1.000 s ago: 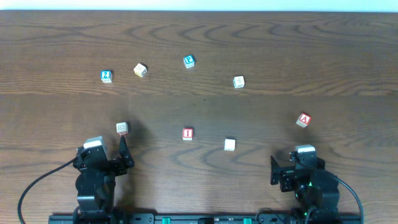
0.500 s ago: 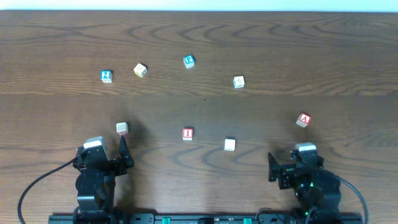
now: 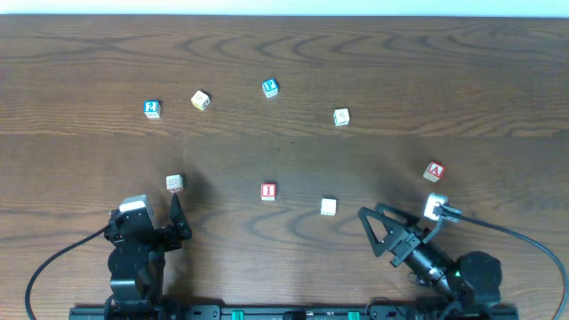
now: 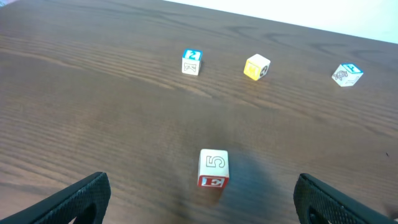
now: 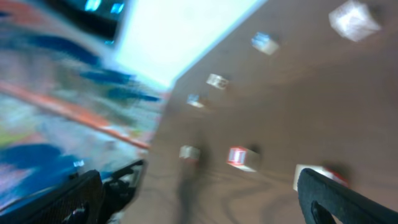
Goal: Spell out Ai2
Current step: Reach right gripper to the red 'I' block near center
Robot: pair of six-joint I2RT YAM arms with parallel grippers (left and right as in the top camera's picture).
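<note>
The white cube with a red A (image 3: 434, 171) lies at the right. The red I cube (image 3: 268, 191) lies in the middle, and shows blurred in the right wrist view (image 5: 241, 157). The blue 2 cube (image 3: 152, 108) lies at the far left, and also shows in the left wrist view (image 4: 192, 61). My left gripper (image 3: 147, 224) is open and empty at the near left (image 4: 206, 208). My right gripper (image 3: 373, 233) is open and empty, turned left towards the table's middle (image 5: 205, 199). The A cube is out of both wrist views.
A blue P cube (image 3: 270, 87), a yellowish cube (image 3: 201, 100) and a cream cube (image 3: 341, 116) lie at the back. Another cream cube (image 3: 328, 206) lies just left of my right gripper. A cube marked 5 and E (image 3: 174, 183) lies just ahead of my left gripper (image 4: 213, 168).
My right arm has swung its gripper round to the left and a little forward, still open. The left arm and all the cubes have not moved.
</note>
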